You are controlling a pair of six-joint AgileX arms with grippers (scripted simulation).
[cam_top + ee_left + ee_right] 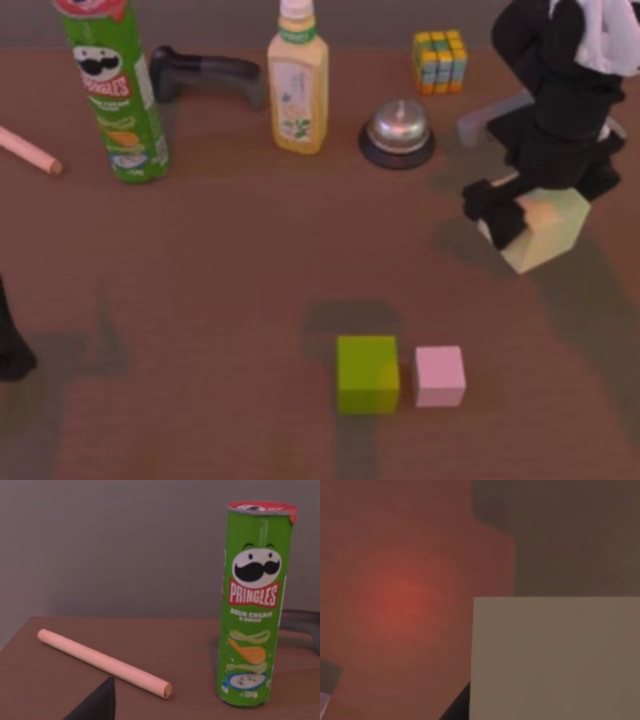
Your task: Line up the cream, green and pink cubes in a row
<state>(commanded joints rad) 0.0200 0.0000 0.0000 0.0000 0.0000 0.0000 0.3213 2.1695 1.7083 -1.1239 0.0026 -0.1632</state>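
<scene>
Cream cube (550, 232) pale cream; green cube (367, 373) yellow-green; pink cube (440, 376) light pink. Puzzle cube (440, 61) multicoloured grid. Can (113, 88) green, red lid, mustache face. Bottle (297, 92) cream-yellow, green label. Bell (397, 130) silver, black base. Stick (30, 151) salmon. Table (220, 280) brown.

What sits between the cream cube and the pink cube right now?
Nothing: in the top view only bare table separates the cream cube, under the right gripper, from the pink cube beside the green cube.
</scene>
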